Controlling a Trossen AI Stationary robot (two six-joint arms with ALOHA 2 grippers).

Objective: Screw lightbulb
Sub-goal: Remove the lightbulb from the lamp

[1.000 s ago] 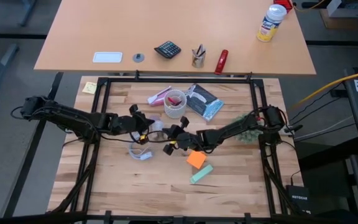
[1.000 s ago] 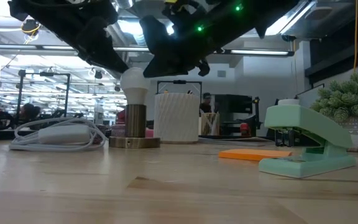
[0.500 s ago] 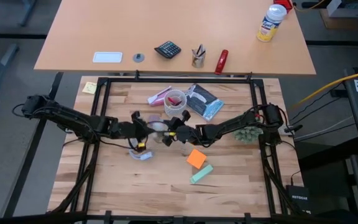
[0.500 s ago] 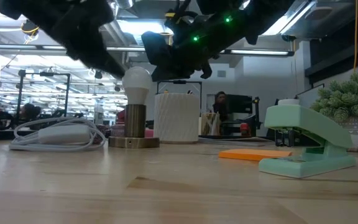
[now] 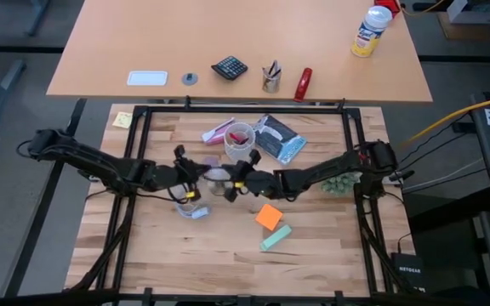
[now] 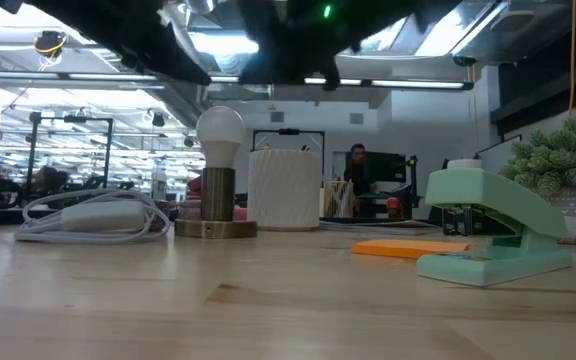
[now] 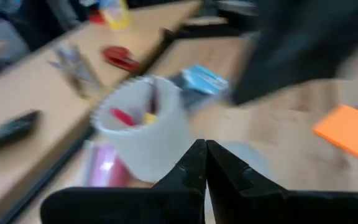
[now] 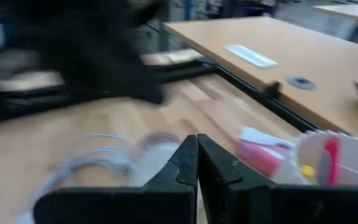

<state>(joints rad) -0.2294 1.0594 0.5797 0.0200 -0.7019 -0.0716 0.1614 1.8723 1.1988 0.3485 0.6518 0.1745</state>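
Both arms risen since a second ago, left gripper (image 5: pixel 196 172) and right gripper (image 5: pixel 230 184) fingers pressed together and empty, frame centre, lightbulb (image 6: pixel 219 131) upright in brass socket (image 6: pixel 217 203), centre-left of low view.

Light wood butcher-block table (image 5: pixel 160 255) with black frame rails along its edges. On it: white ribbed cup (image 6: pixel 285 188), brass lamp base (image 6: pixel 215 227) with the lightbulb (image 6: pixel 219 133) upright in its socket, looped white cord (image 6: pixel 93 216), orange sticky pad (image 5: pixel 269 217), mint green stapler (image 6: pixel 493 240), blue packet (image 5: pixel 280 138), pink packet (image 5: pixel 218 133), yellow note (image 5: pixel 122 120) at the far left corner, small green plant (image 6: pixel 558 158) at the right side.
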